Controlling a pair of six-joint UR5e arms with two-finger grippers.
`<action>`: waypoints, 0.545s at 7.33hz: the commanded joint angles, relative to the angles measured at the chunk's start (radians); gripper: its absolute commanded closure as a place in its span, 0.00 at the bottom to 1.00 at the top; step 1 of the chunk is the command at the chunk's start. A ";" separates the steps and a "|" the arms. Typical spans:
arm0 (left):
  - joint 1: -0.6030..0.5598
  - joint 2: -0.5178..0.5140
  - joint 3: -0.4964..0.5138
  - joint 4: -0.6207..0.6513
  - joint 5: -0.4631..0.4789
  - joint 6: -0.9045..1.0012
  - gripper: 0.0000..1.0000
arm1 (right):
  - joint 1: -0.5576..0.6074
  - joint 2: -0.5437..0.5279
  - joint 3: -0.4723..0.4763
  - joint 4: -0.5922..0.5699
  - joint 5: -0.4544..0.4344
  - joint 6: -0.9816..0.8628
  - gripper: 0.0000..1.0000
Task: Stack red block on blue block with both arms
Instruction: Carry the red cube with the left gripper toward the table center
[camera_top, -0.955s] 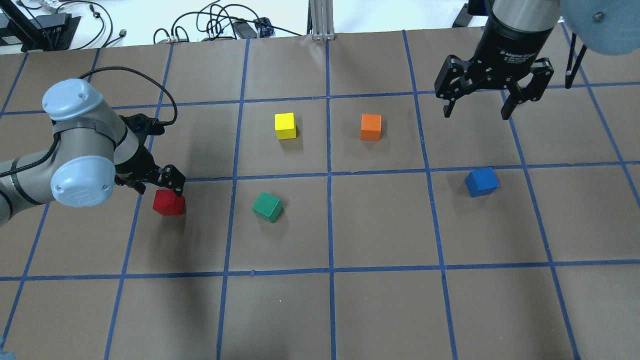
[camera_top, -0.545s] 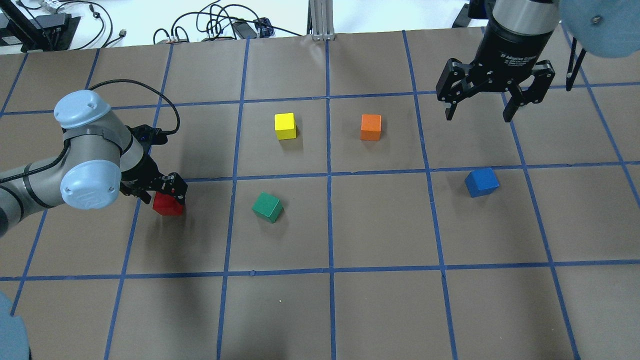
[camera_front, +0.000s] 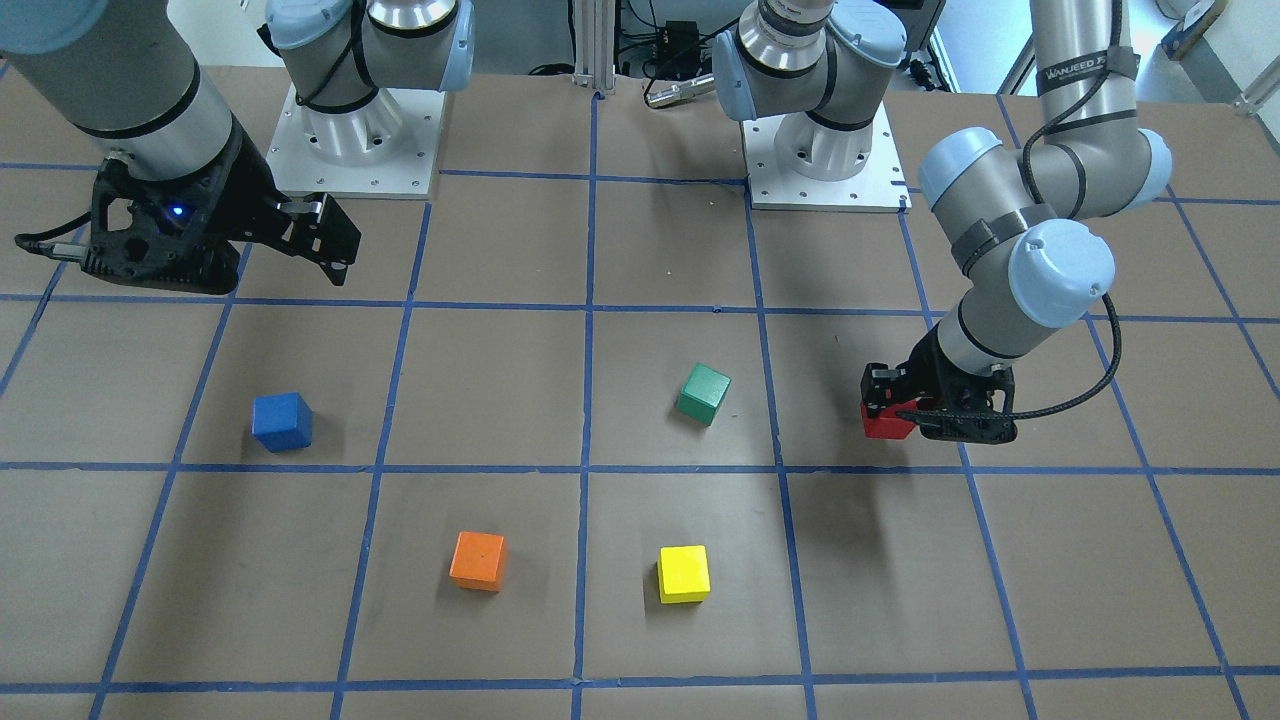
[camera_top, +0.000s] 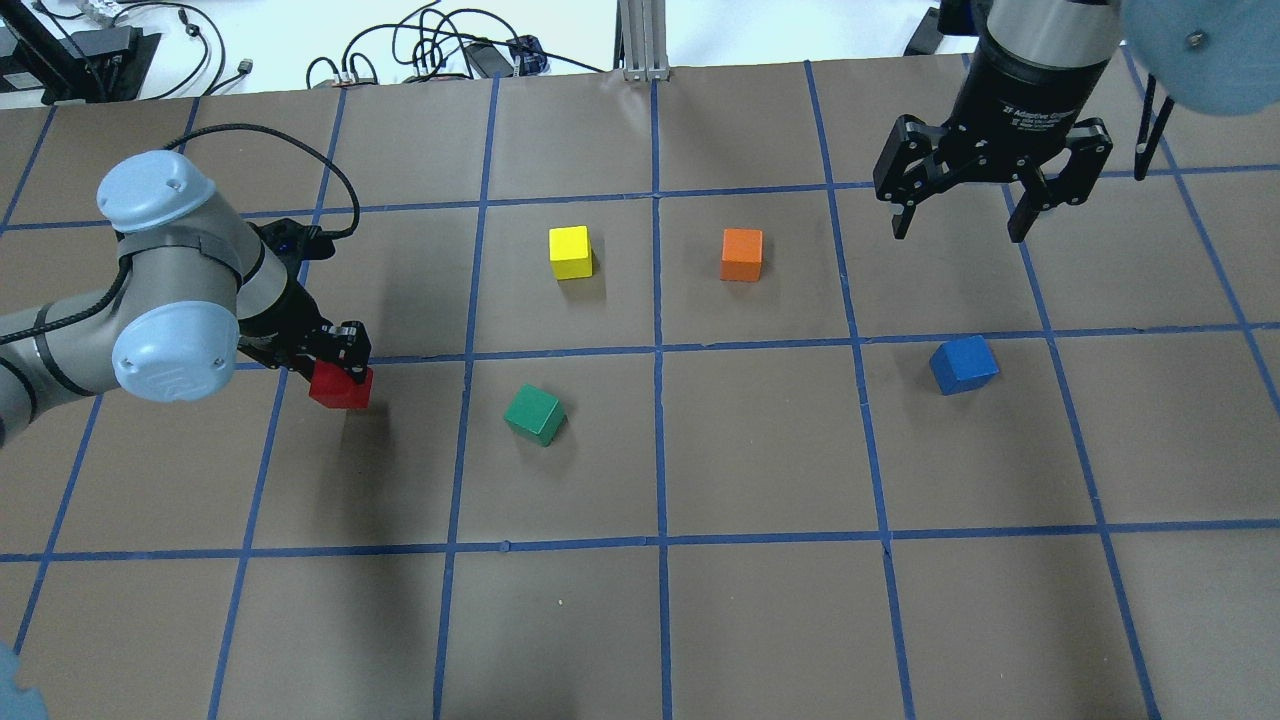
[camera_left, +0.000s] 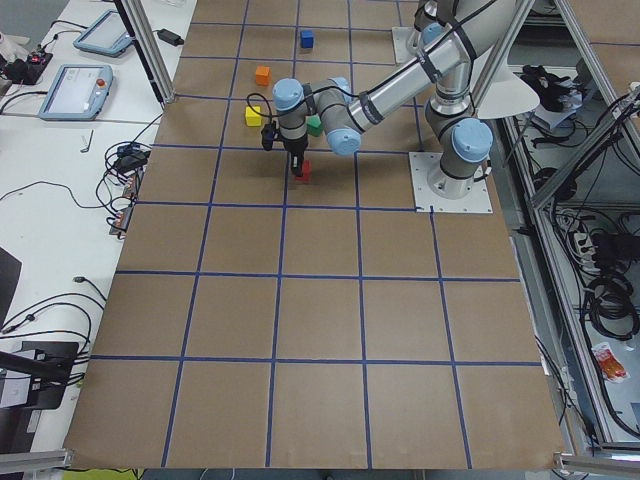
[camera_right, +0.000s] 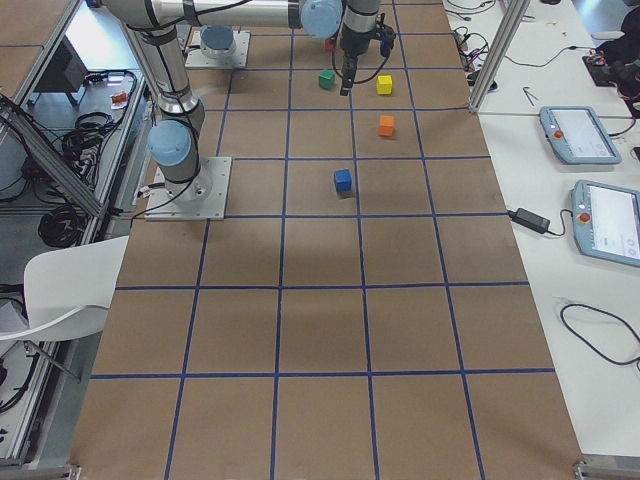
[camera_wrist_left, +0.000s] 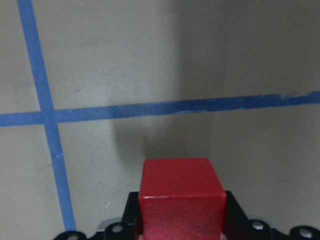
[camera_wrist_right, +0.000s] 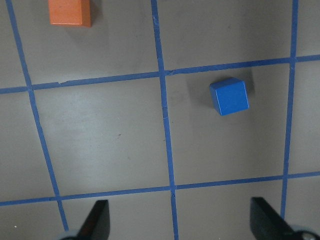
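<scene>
The red block (camera_top: 343, 388) is held between the fingers of my left gripper (camera_top: 335, 368), which is shut on it a little above the paper. It fills the bottom of the left wrist view (camera_wrist_left: 181, 200) and also shows in the front view (camera_front: 884, 421). The blue block (camera_top: 964, 364) sits alone on the table at the right, and it shows in the front view (camera_front: 281, 421) and the right wrist view (camera_wrist_right: 229, 96). My right gripper (camera_top: 955, 215) hangs open and empty, high above the table, beyond the blue block.
A green cube (camera_top: 535, 414) lies just right of the red block. A yellow cube (camera_top: 570, 252) and an orange cube (camera_top: 741, 254) sit farther back in the middle. Blue tape lines grid the brown table cover (camera_top: 760, 450).
My left gripper came down around the red block, shut on it and raised it slightly. The right gripper has barely moved and stays open.
</scene>
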 joint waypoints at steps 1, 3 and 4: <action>-0.225 0.011 0.142 -0.103 -0.044 -0.245 1.00 | 0.000 0.000 0.001 0.006 -0.001 0.001 0.00; -0.437 -0.047 0.210 -0.074 -0.103 -0.511 0.99 | -0.011 0.001 0.001 0.001 0.000 -0.002 0.00; -0.529 -0.078 0.225 -0.015 -0.100 -0.586 1.00 | -0.009 0.001 -0.001 0.000 0.000 -0.004 0.00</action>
